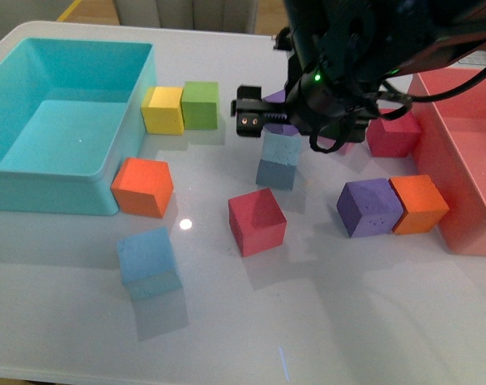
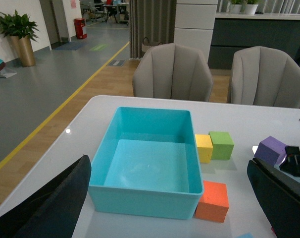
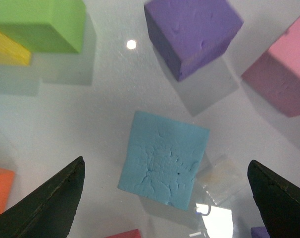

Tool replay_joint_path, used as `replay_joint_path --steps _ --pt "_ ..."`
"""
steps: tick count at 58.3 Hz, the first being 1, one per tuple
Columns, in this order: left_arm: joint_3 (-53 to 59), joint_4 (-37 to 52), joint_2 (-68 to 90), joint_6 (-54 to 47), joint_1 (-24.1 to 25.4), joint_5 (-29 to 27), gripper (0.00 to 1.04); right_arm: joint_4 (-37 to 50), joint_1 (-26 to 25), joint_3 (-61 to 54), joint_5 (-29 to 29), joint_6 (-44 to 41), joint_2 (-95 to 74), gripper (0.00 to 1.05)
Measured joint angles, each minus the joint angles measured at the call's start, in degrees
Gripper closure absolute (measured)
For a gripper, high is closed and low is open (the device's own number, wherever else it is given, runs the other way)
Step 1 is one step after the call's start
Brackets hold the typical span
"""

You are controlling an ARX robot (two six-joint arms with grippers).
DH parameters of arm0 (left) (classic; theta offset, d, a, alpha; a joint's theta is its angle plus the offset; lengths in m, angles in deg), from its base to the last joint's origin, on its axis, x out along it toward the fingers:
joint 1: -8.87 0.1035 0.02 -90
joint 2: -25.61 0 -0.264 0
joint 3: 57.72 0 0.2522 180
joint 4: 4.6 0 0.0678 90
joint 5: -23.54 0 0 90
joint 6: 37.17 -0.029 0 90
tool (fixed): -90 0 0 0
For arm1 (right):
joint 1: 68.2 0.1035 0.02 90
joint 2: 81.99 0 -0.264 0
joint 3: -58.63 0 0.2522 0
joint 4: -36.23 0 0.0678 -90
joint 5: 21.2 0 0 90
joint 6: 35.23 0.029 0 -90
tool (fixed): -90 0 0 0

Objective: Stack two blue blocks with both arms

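A glossy white table (image 1: 347, 321) holds scattered foam cubes. The right arm's black gripper (image 3: 165, 162) hangs directly over one matte light-blue foam cube (image 1: 278, 160) near the table's middle. Its two fingers (image 3: 61, 193) are spread wide on either side of the cube and do not touch it (the right wrist camera shows this clearly). A second light-blue foam cube (image 1: 149, 263) sits well apart, toward the front left. It is near an orange foam cube (image 1: 143, 187) resting against a large turquoise plastic bin (image 1: 34, 192). A red foam cube (image 1: 257, 220) lies just in front of the first blue cube. The left arm's black gripper (image 2: 167, 162) is also spread wide, holding nothing, and faces the bin.
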Motion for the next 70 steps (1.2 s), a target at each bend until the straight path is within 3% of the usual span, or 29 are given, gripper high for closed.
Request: replay_joint_path --steps 22,38,47,49,51,56,70 --pt "0.0 0.0 0.0 0.0 0.0 0.0 0.09 14.8 -3.56 -28.35 7.19 -2.97 25.77 0.09" --pt "0.0 0.0 0.0 0.0 0.0 0.0 0.09 17.03 -14.01 -47.15 14.25 -6.38 52.37 0.09" --pt "0.0 0.0 0.0 0.0 0.0 0.0 0.09 17.09 -14.88 -48.78 14.32 -7.54 54.49 0.09" --pt "0.0 0.0 0.0 0.0 0.0 0.0 0.09 21.92 -14.4 -50.23 10.8 -8.98 53.55 0.13" --pt "0.0 0.0 0.0 0.0 0.0 0.02 0.09 36.89 -14.34 -55.34 3.08 -12.11 52.72 0.23" --pt "0.0 0.0 0.0 0.0 0.0 -0.02 0.09 52.7 -15.72 -62.8 0.72 -14.71 54.84 0.42" --pt "0.0 0.0 0.0 0.0 0.0 0.0 0.09 50.73 -19.67 -73.37 4.7 -16.37 69.07 1.03"
